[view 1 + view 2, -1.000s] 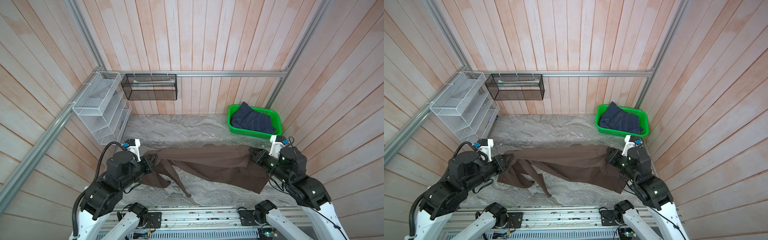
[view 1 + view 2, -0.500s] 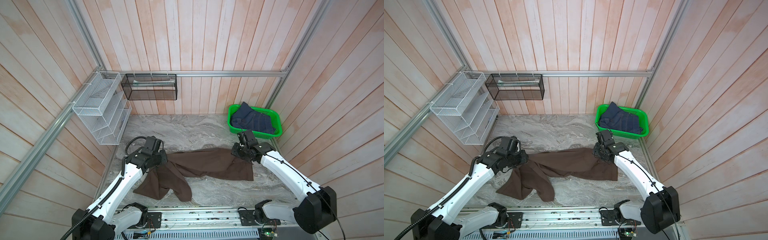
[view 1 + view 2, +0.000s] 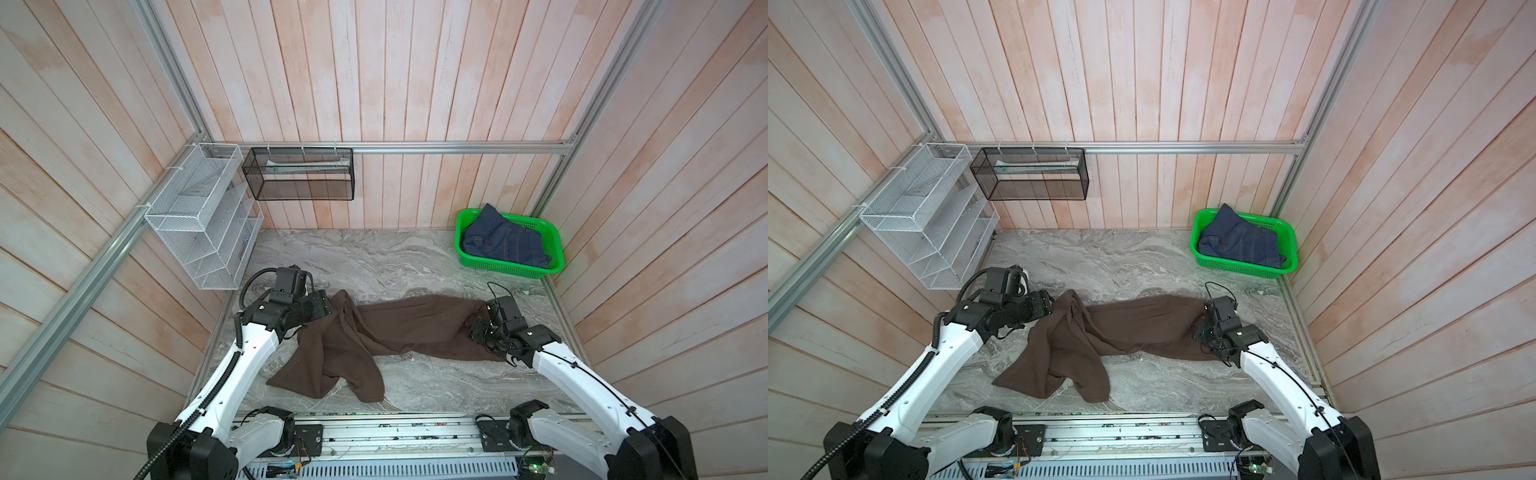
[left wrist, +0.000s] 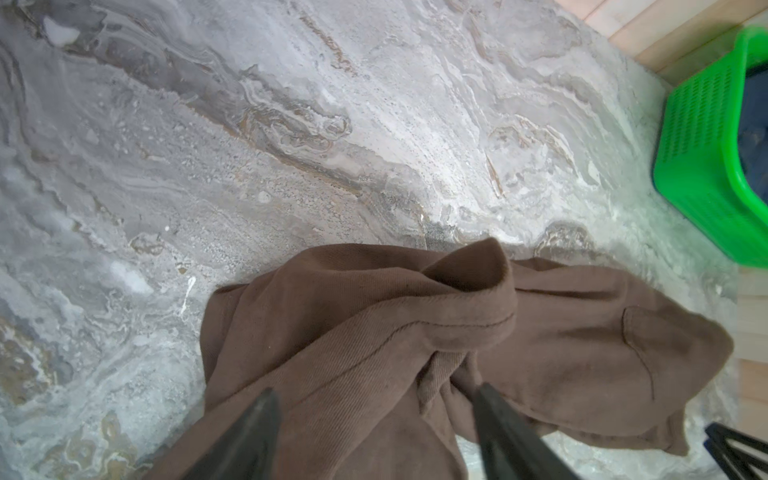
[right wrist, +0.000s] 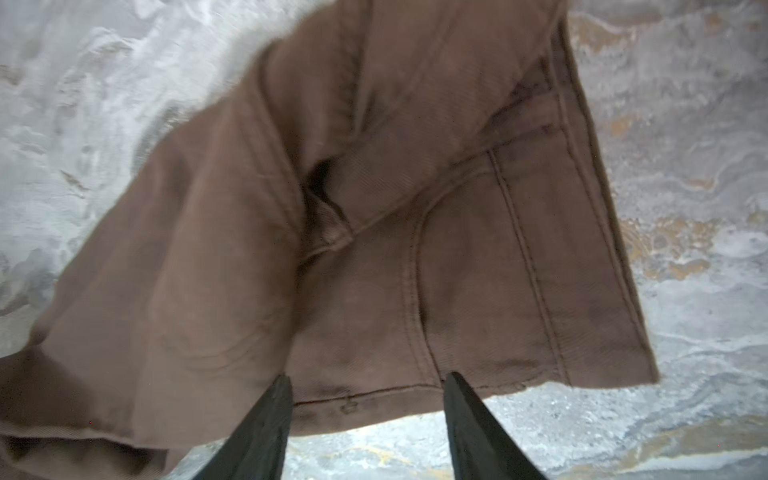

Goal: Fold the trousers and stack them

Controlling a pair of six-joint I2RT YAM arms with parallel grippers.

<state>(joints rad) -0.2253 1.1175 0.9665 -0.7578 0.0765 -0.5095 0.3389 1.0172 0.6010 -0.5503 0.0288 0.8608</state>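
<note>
Brown twill, matte — the trousers [image 3: 399,328] lie on the grey marbled desk [image 3: 374,257] in both top views. Their long axis runs left to right across the desk's middle. The waist end points right and the legs point left, then bend toward the near edge, where they end in a crumpled heap.
- Left pincer [image 3: 326,308]: at the leg-side bend, hovering above the cloth.
- Right pincer [image 3: 478,329]: at the waist end.
- Green basket [image 3: 509,266]: far right corner, well apart from the trousers, holding blue jeans [image 3: 503,241].
- White wire rack [image 3: 199,216] and black mesh tray [image 3: 299,178]: on the walls.

The second top view shows the same layout: trousers [image 3: 1133,328], left pincer [image 3: 1050,307], right pincer [image 3: 1200,328], basket [image 3: 1241,268].

Left wrist view:
- Left pincer [image 4: 376,390]: spread wide, gripping nothing.
- Dark fingers [image 4: 257,428]: over a bunched, seamed fold of the trousers [image 4: 415,311].
- Also in view: bare desk [image 4: 249,145] beyond the cloth and the basket [image 4: 698,137] at the frame's edge.

Right wrist view:
- Right pincer [image 5: 369,376]: parted, nothing clamped — its tips sit just at the stitched waist edge of the trousers [image 5: 374,208].
- Cloth: slightly blurred, lying on the desk [image 5: 685,166].
- A pocket seam shows.
</note>
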